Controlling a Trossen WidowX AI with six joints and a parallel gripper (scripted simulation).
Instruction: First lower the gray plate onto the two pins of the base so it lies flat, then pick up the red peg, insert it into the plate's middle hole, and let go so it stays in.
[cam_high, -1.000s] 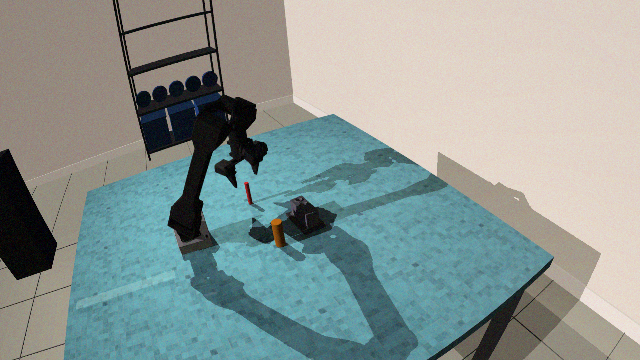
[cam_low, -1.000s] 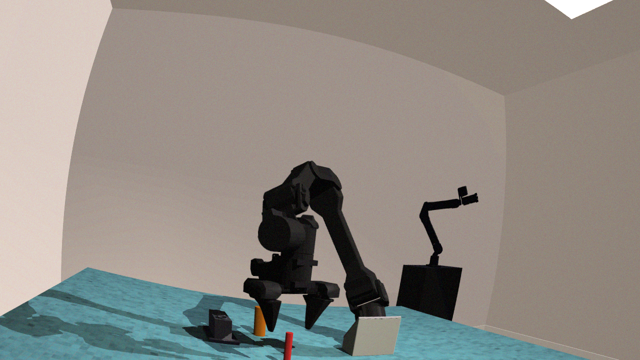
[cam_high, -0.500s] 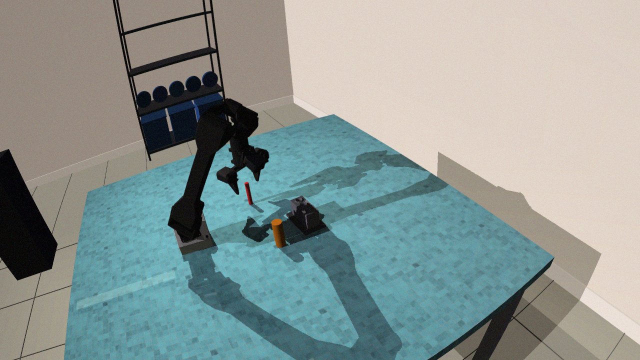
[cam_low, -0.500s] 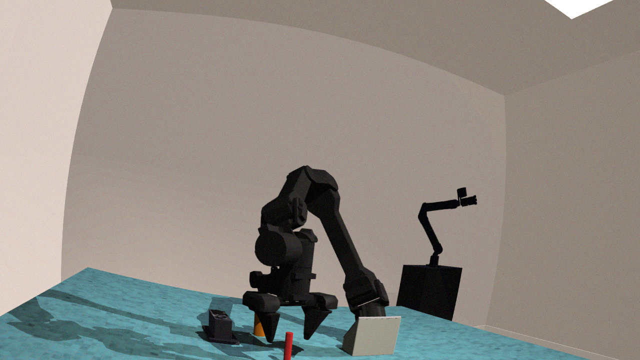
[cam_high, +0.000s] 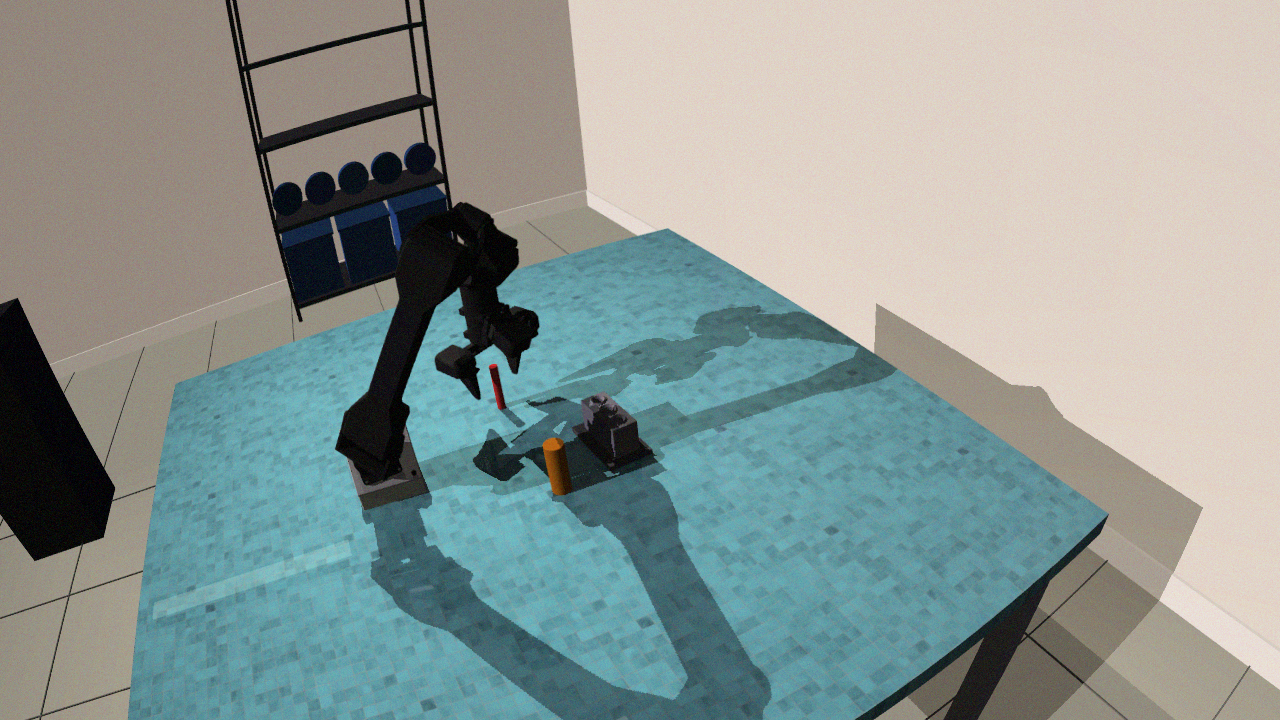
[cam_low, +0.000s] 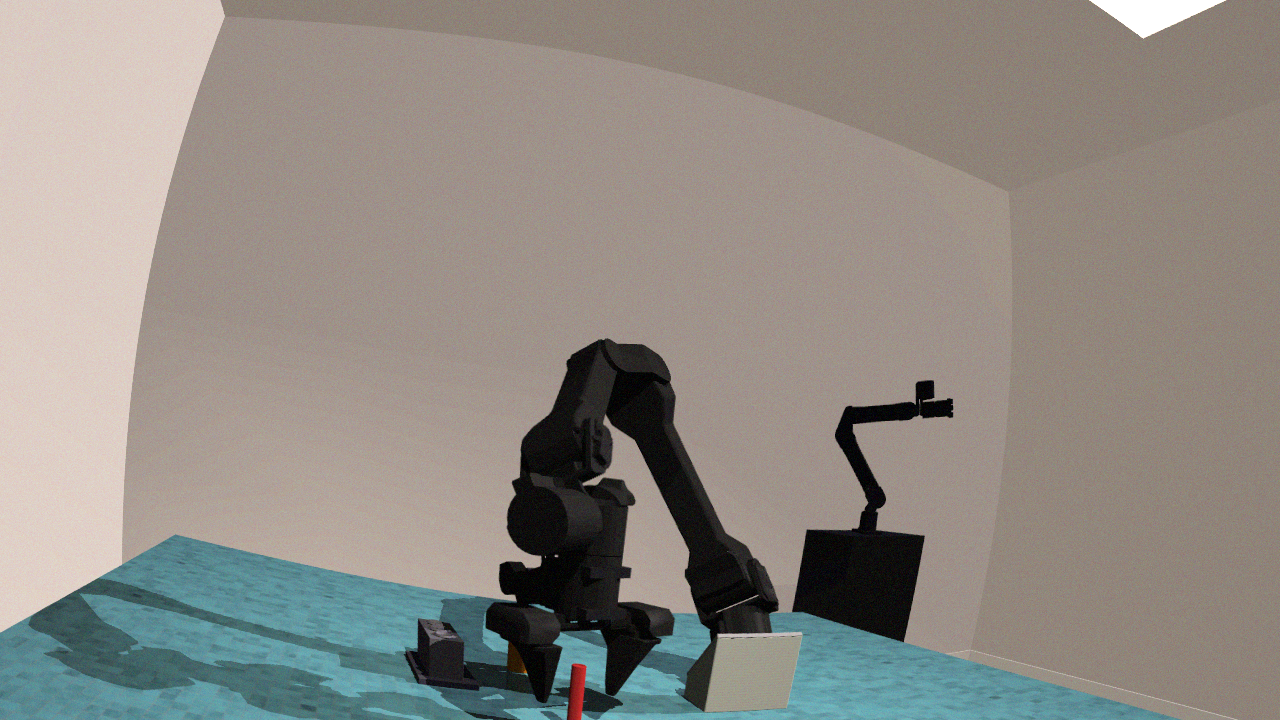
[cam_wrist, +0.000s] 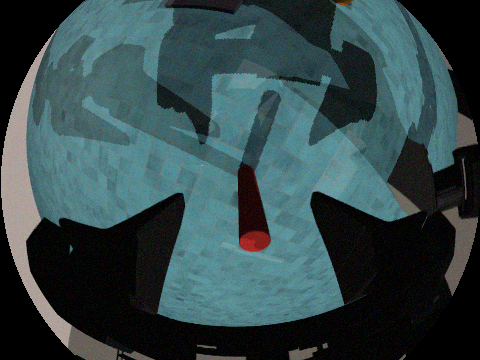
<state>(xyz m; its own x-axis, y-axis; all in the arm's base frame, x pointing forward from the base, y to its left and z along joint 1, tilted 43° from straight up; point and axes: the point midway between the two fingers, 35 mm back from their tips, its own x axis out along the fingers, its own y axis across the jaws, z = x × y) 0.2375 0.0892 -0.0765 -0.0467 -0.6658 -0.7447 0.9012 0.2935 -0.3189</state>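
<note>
The red peg (cam_high: 497, 388) (cam_low: 577, 692) (cam_wrist: 248, 205) stands upright on the table. My gripper (cam_high: 496, 385) (cam_low: 578, 696) (cam_wrist: 250, 199) is open and points down, its fingertips spread to either side of the peg's upper part. In the wrist view the peg shows between the two fingers, with space on both sides. The gray plate (cam_high: 612, 431) (cam_low: 440, 651) sits as the top of a block over the dark base (cam_high: 632, 460) (cam_low: 445, 682). The pins and the middle hole cannot be made out clearly. Only an edge of this assembly shows in the wrist view.
An orange cylinder (cam_high: 556, 467) (cam_low: 516, 659) stands upright on the teal table beside the base; its edge shows at the top of the wrist view. The arm's mount (cam_high: 393, 484) (cam_low: 751, 671) is at one side. A shelf rack and a dark cabinet stand off the table.
</note>
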